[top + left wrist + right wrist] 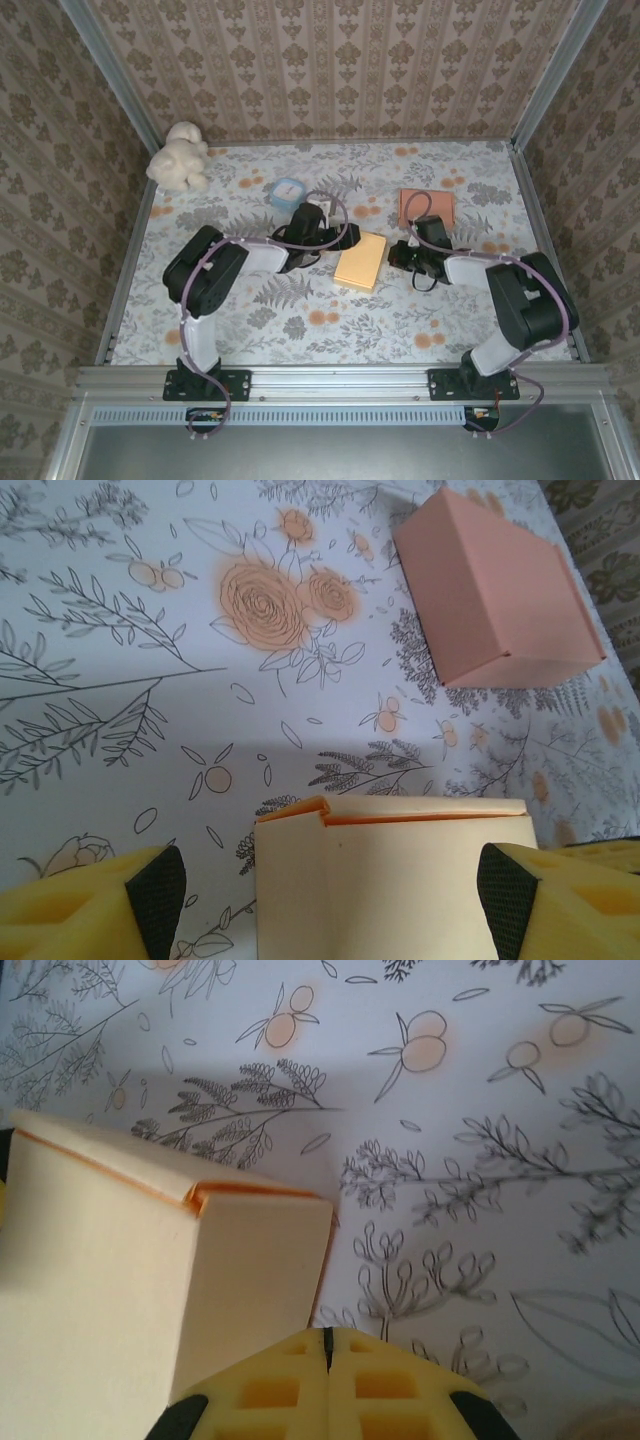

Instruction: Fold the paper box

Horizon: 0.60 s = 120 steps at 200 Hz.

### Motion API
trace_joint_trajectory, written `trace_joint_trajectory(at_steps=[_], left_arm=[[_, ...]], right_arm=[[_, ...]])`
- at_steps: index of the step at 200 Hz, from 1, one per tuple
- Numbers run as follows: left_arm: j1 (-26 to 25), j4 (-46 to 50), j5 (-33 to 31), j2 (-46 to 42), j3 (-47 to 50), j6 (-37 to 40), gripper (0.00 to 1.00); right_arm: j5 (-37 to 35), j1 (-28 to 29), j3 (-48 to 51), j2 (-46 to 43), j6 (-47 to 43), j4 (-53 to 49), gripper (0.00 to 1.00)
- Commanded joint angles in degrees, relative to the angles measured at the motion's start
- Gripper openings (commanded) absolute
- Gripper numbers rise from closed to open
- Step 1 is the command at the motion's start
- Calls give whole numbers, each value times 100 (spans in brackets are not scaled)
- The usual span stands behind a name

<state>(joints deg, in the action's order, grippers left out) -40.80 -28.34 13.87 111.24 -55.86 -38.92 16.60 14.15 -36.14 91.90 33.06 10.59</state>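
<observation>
The pale yellow paper box [361, 261] lies closed on the flowered table, a thin orange seam showing along its lid edge [420, 818]. My left gripper [338, 238] is at the box's far left end and stands open. In the left wrist view the box [395, 890] sits between the two fingers [150, 895], with a gap on the left side. My right gripper [400, 256] is shut with nothing in it. Its joined fingertips [327, 1338] rest close against the lower corner of the box's end wall [255, 1270].
A pink closed box [426, 208] lies behind the right gripper and also appears as the pink box [495, 590] in the left wrist view. A small blue object [287, 192] sits behind the left gripper. A white plush toy [178, 157] rests at the far left corner. Patterned walls enclose the table.
</observation>
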Motion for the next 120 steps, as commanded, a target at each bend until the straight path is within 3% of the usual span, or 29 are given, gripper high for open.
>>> trace_joint_trajectory(at_steps=[1,70,120], left_arm=[[-7,143,255,144,-291,139,80],[-424,76,1138,737,-1064,-192,79],[-783,299,1217,830,-1406,-137,79]], right_arm=[[331,-92,-262,318,-98,297,0],[980,-58,-208,822,285,1201,0],[743,233,115,498,525,1648,0]])
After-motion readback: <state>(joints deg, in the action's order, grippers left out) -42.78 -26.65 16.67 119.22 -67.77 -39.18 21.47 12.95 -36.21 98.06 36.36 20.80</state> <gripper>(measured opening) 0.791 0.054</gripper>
